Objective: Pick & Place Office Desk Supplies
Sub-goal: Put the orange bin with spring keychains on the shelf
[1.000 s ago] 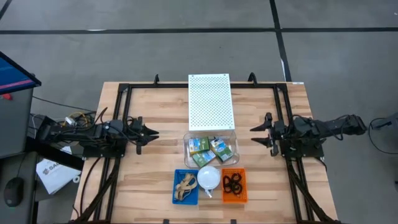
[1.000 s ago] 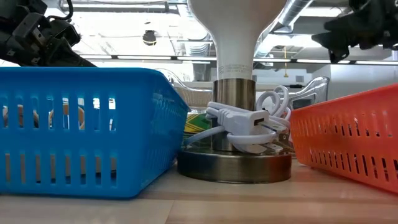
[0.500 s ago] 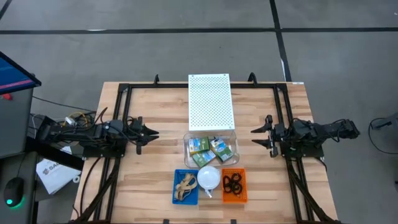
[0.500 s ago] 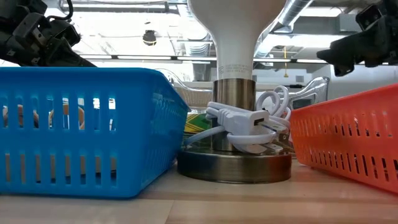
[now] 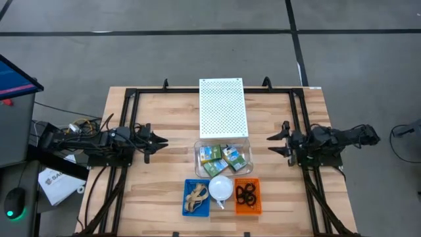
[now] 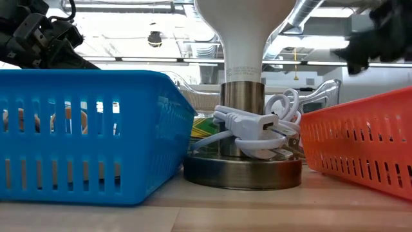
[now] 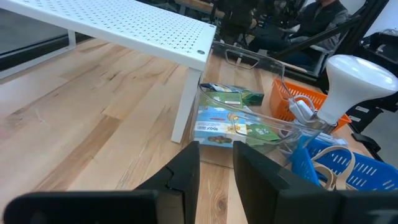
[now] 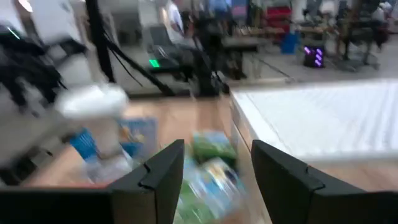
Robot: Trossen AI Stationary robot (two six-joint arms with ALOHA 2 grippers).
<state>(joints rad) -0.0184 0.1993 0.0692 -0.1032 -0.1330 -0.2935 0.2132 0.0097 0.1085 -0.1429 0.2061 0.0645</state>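
The wooden surface (image 5: 164, 118) stands on a grey floor (image 5: 197, 46). The left gripper (image 5: 160, 141) and right gripper (image 5: 271, 143) both hold their fingers apart, holding nothing. Between them, the crayon boxes (image 5: 223, 159) lie in a clear tray (image 5: 198, 153).

Wooden table (image 5: 171, 125) (bins (image 5: 197, 198), lamp (image 5: 220, 187), shelf (image 5: 222, 107))

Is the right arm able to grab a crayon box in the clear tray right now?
Probably yes. The right tool is open, level with the clear tray, with bare wood between them. The crayon boxes lie uncovered; only the low tray wall is in between.
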